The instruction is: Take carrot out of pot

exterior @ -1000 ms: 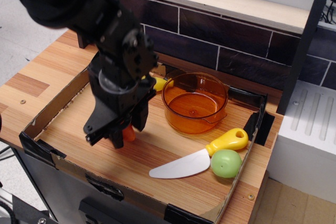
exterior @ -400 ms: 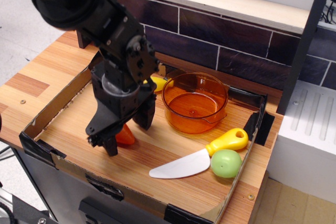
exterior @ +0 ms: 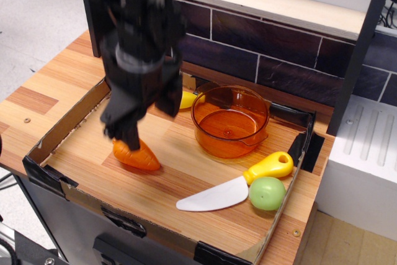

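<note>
Carrot [exterior: 136, 156] lies on its side on the wood-grain tray floor [exterior: 186, 184], left of the pot [exterior: 230, 121] and well apart from it; open floor around it toward the low cardboard wall [exterior: 62, 130]; gripper [exterior: 144, 116] blurred, just above the carrot's left end, jaws apart, holding nothing; pot smooth, round, see-through orange, nothing inside; toy knife [exterior: 232, 185] with yellow handle and green ball [exterior: 267, 193] crowd the right corner; no legible writing.

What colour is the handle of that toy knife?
Yellow; the knife handle shows clearly in the only view, beside the green ball.
</note>
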Tool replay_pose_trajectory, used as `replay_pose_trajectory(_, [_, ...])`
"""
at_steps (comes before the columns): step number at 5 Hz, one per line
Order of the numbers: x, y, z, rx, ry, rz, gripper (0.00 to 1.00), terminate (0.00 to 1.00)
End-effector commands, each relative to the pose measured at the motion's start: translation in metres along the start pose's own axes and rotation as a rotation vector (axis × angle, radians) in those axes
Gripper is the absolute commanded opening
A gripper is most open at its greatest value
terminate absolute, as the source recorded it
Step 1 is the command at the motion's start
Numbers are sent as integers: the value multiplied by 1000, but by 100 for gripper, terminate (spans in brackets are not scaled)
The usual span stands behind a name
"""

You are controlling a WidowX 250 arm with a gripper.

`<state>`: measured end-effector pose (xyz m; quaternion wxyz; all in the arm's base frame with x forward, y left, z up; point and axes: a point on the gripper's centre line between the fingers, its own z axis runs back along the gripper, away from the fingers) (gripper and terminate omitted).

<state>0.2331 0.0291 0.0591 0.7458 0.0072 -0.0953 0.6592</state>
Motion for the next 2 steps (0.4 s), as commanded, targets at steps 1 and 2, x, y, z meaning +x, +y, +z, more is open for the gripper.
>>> replay_pose_trajectory(1, [13, -9, 38, -42, 22, 23, 100, 0])
replay_pose_trajectory(2, [13, -9, 38, -42, 22, 23, 100, 100])
